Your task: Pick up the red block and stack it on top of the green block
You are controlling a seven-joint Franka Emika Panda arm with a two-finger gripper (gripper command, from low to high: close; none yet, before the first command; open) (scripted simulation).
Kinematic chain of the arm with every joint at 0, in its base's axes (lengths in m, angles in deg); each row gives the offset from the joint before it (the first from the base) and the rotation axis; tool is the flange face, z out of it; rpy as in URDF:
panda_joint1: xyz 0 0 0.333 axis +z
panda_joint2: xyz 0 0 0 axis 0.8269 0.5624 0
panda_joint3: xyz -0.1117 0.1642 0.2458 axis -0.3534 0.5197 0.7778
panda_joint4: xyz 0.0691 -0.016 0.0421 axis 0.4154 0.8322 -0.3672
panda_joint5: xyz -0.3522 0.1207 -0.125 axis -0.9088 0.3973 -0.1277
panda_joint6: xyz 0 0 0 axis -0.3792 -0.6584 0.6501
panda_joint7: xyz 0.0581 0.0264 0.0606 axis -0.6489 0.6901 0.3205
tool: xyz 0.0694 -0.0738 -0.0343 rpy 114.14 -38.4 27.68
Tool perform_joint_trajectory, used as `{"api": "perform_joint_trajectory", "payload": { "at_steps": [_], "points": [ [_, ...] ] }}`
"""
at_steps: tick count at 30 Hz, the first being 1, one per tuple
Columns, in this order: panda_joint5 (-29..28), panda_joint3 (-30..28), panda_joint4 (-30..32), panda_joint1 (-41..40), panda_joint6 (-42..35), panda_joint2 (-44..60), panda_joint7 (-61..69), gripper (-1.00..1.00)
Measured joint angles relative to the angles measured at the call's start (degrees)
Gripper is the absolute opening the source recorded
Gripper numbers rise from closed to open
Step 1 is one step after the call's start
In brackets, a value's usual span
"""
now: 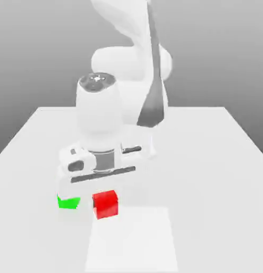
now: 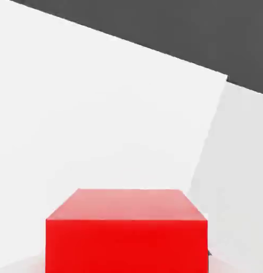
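The red block (image 1: 106,204) is a small bright cube low over the white table, toward the front. My gripper (image 1: 104,187) comes straight down onto it from above and is shut on it, with the white hand body just over the cube. In the hand view the red block (image 2: 126,230) sits very close, right under the hand. The green block (image 1: 68,202) rests on the table just to the exterior view's left of the red one, a short gap between them. Its top edge is partly covered by the hand.
The white table (image 1: 208,160) spreads wide to the exterior view's right and toward the back. A paler rectangular patch (image 1: 133,240) marks its surface in front of the blocks. The arm's thick white links (image 1: 128,69) rise behind the hand.
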Motion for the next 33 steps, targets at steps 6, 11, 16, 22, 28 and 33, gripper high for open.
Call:
{"api": "perform_joint_trajectory", "payload": {
  "at_steps": [6,11,16,22,28,33],
  "points": [
    [-6.0,-6.5,6.9,-8.3,-3.2,-10.2,8.2,-1.00],
    [-3.5,-10.3,8.9,-8.2,-2.4,-11.4,13.4,-1.00],
    [2.9,-13.0,8.8,-3.8,0.0,-8.5,17.9,-1.00],
    [10.2,-15.3,8.6,0.8,2.7,-4.6,22.9,-1.00],
    [15.8,-16.4,8.3,3.5,5.2,-0.8,26.7,-1.00],
    [17.6,-16.5,8.1,4.1,7.5,2.0,28.0,-1.00]
  ]
}}
